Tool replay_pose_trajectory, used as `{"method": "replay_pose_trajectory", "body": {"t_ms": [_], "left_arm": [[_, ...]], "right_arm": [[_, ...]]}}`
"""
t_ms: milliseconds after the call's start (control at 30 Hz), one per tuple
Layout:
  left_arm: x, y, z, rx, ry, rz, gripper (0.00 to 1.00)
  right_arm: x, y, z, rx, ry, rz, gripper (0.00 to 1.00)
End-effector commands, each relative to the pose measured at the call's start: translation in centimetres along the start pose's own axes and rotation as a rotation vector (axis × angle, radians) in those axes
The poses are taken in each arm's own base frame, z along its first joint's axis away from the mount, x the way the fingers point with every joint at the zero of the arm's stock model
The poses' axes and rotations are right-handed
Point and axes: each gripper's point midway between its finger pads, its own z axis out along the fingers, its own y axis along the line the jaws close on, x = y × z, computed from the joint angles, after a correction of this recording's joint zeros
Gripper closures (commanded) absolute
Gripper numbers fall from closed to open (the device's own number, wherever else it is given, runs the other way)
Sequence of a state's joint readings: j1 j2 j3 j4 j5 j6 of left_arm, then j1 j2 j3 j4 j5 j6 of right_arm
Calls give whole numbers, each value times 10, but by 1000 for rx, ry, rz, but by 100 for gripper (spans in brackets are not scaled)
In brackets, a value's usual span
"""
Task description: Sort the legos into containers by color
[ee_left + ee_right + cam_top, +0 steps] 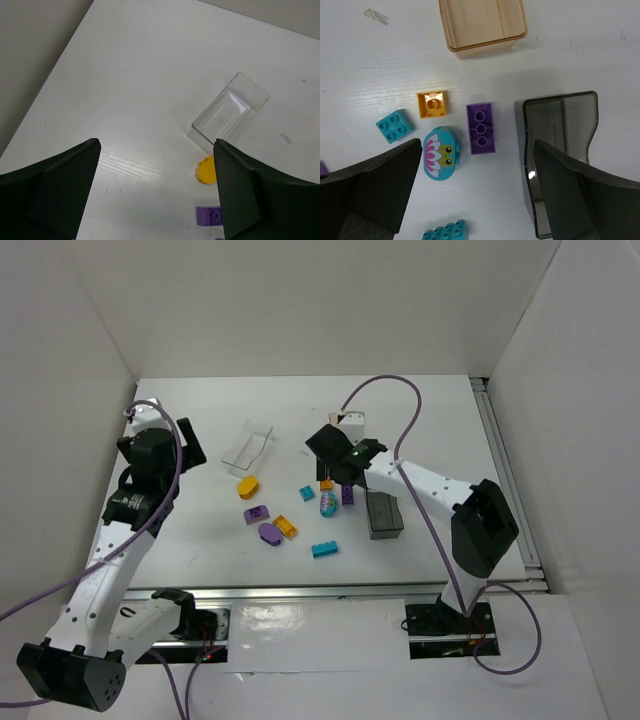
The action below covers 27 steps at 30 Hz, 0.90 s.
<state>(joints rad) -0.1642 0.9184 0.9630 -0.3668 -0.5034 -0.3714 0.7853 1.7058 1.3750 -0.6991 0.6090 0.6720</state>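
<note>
Lying loose on the counter (200,540), the legos (284,527) are shown unsorted: a purple brick (480,128), an orange brick (432,104) and a teal brick (394,125) are seen beneath the right claw (477,145), whose jaws are spread apart. The tan tub (482,22) and grey tub (555,120) are set just beside them, the clear tub (228,114) farther left, ahead of the left claw (157,142), whose jaws are likewise held apart.

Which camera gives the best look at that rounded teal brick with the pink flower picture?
The right wrist view: the rounded teal brick lies close, its print clear. The top external view shows it tiny, print blurred; the left wrist view misses it.
</note>
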Motion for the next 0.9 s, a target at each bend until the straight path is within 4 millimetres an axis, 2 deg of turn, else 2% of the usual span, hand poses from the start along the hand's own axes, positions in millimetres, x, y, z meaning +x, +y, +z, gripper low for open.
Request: {"method": "replay_pose_trajectory", "body": {"t_ms": [0, 67, 167, 200, 267, 300, 333, 400, 433, 533, 567, 633, 733, 800, 867], "left_arm": [[-14, -8, -5, 49, -19, -3, 0], [0, -5, 0, 18, 25, -21, 0], [5, -7, 2, 10, 52, -44, 0], [3, -7, 1, 10, 52, -45, 0], [3, -8, 1, 9, 52, -76, 0], [1, -8, -3, 8, 55, -103, 0], [2, -11, -4, 26, 62, -103, 0], [-1, -24, -9, 98, 80, -119, 0], [9, -27, -8, 109, 123, -104, 0], [20, -38, -7, 166, 192, -55, 0], [22, -38, -8, 171, 203, -52, 0], [28, -38, -6, 161, 228, -52, 0], [36, -36, -6, 154, 250, -55, 0], [37, -40, -8, 178, 260, -57, 0], [41, -42, -8, 183, 273, -64, 0]], "right_arm": [[-2, 2, 3, -21, -9, 36, 0], [-2, 5, 3, -35, -7, 41, 0], [-5, 7, 1, -55, -17, 44, 0], [-11, 9, -3, -70, -35, 50, 0], [-5, 15, -11, -129, -29, 30, 0], [-10, 22, -13, -172, -52, 43, 0], [-1, 25, -19, -223, -41, 33, 2], [-3, 35, -24, -307, -69, 45, 7], [11, 36, -22, -336, -43, 38, 13], [11, 32, -17, -365, -24, 62, 28], [16, 30, -9, -347, -10, 49, 35], [23, 32, -3, -346, 12, 26, 42], [30, 31, 1, -333, 30, 15, 42], [40, 23, 15, -272, 60, 25, 42], [41, 17, 24, -238, 65, 39, 42]]}}
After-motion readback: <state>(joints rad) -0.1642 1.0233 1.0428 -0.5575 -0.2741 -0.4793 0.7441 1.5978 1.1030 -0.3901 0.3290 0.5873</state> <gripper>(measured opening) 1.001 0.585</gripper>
